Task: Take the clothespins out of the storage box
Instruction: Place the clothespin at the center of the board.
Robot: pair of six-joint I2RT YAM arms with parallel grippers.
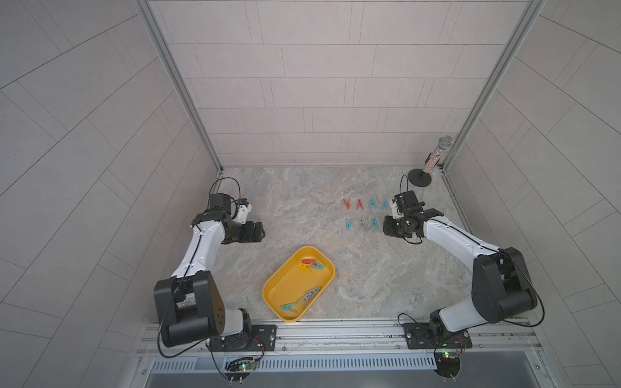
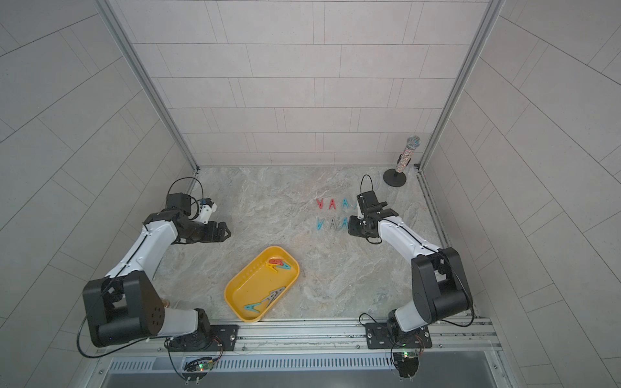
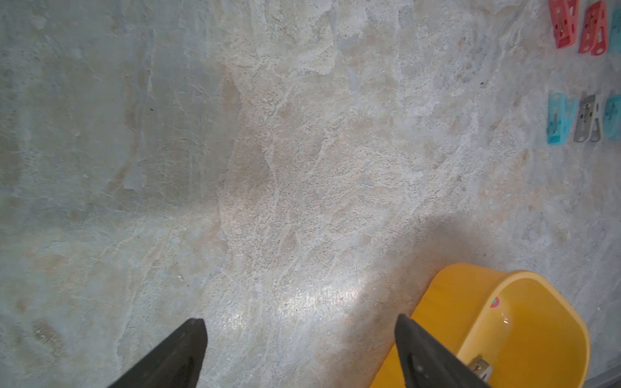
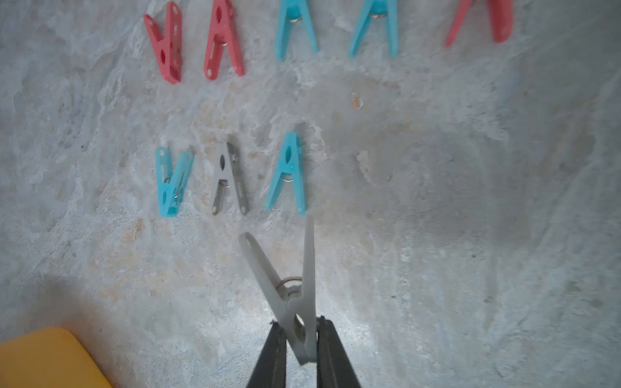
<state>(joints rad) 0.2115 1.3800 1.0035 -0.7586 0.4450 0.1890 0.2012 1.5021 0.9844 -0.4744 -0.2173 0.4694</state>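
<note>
Bare tabletop [image 1: 295,215] between storage box [image 1: 289,285] and laid-out clothespins [image 1: 360,204].

Tabletop [image 3: 302,168]: stone-look surface, veined grey and beige, mostly matt, with a faint sheen under the light.
Storage box [image 3: 470,302]: yellow plastic, smooth and glossy, with highlights on the inner wall.
Clothespins [image 4: 289,174]: moulded plastic in red, teal and grey, satin finish. Each carries a bare metal wire spring.
Grey clothespin [image 4: 299,309]: pale, slightly translucent plastic.
Fingers [image 4: 336,362] of the right gripper [image 4: 298,322] and of the left gripper [image 3: 299,319]: black, matt.
Arm links [image 1: 201,248]: smooth white shells, with black matt joint housings.
Base rail [image 1: 336,331]: bare brushed metal.
</note>
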